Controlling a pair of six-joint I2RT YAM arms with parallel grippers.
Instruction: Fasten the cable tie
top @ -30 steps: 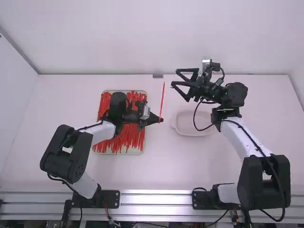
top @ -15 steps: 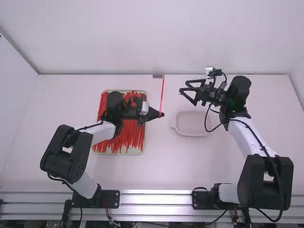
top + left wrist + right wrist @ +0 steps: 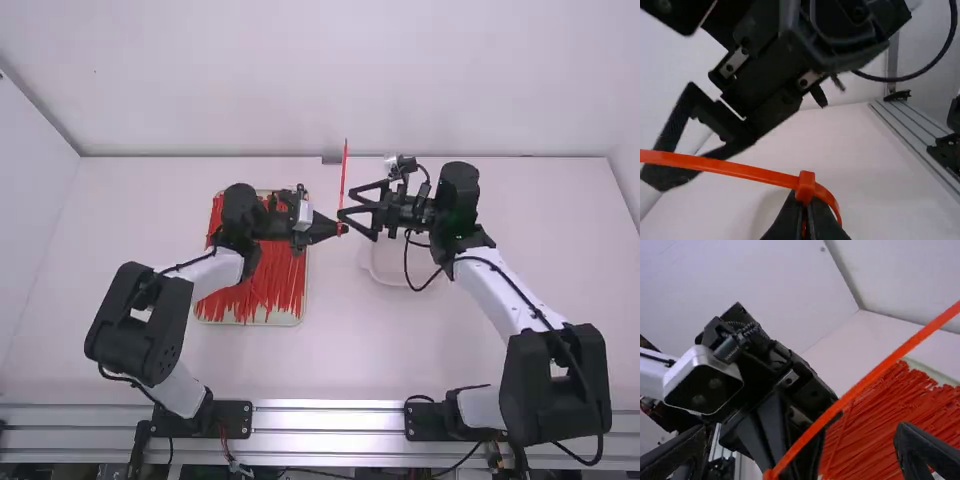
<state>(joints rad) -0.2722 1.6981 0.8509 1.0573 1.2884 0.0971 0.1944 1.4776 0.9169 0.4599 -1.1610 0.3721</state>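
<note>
A red cable tie [image 3: 343,185] stands upright above the table's middle, with my left gripper [image 3: 332,229] shut on its lower end. In the left wrist view the tie's head [image 3: 806,181] sits just above my shut left gripper [image 3: 803,210], and a short curl of strap bends beside it. My right gripper [image 3: 346,218] is open right at the tie, one finger on each side of its lower part. In the right wrist view the strap [image 3: 880,367] runs diagonally between my open right fingers [image 3: 922,447], with the left gripper [image 3: 775,405] close behind.
A tray [image 3: 300,300] with a pile of several red cable ties [image 3: 255,285] lies under the left arm. A shallow white bowl [image 3: 400,268] sits on the table under the right wrist. The table [image 3: 420,330] in front is bare.
My right gripper has swung left and down from above the bowl until its open fingers straddle the tie. The left gripper has lifted the tie a little and tilted it more upright.
</note>
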